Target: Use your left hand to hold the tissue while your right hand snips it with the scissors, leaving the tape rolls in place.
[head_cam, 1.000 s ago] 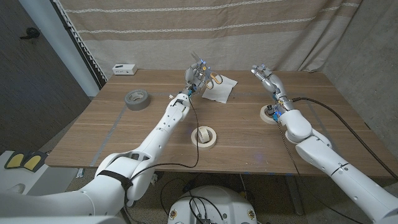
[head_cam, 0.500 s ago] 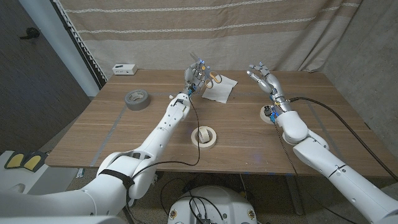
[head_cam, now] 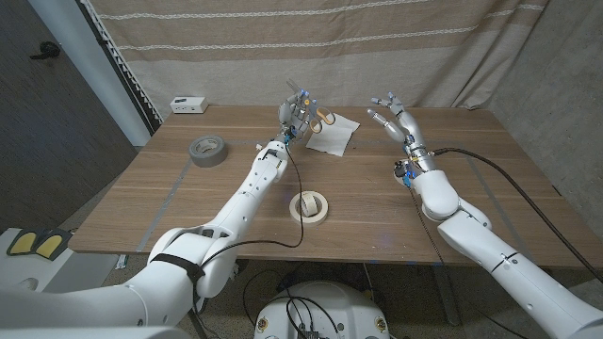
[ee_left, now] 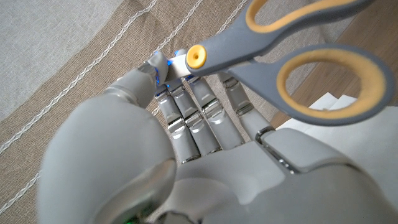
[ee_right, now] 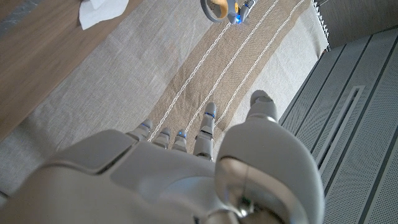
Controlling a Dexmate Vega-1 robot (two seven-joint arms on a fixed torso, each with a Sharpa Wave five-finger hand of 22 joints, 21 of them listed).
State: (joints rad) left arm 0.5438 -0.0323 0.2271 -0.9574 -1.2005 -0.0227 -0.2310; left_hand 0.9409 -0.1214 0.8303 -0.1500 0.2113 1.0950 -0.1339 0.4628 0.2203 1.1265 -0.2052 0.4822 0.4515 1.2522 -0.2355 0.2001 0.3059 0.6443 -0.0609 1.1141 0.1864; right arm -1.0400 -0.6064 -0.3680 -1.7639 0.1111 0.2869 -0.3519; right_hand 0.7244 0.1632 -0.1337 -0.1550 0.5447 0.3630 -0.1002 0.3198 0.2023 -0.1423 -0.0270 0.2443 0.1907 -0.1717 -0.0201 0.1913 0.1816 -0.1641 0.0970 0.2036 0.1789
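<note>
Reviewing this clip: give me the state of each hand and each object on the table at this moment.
left hand: raised, holding the scissors
scissors: held in the air, blades visible
right hand: raised, fingers apart, holding nothing
tissue: lying on the table, untouched
grey tape roll: lying flat
beige tape roll: lying flat

The desk (head_cam: 188, 202) is brown wood with a smooth, matt grain, and the backdrop curtain (head_cam: 311, 52) behind it is coarse beige cloth with pale woven stripes. The scissors (ee_left: 292, 50) have smooth grey plastic handles with soft-looking matt yellow loop linings and a yellow pivot cap, while the tissue (head_cam: 336, 135) is thin white paper, slightly creased. Both the left hand (ee_left: 186, 149) and the right hand (ee_right: 180, 168) are glossy light-grey plastic shells with shiny metal finger segments; the grey tape roll (head_cam: 207, 150) looks matt and the cream tape roll (head_cam: 309, 206) papery.
</note>
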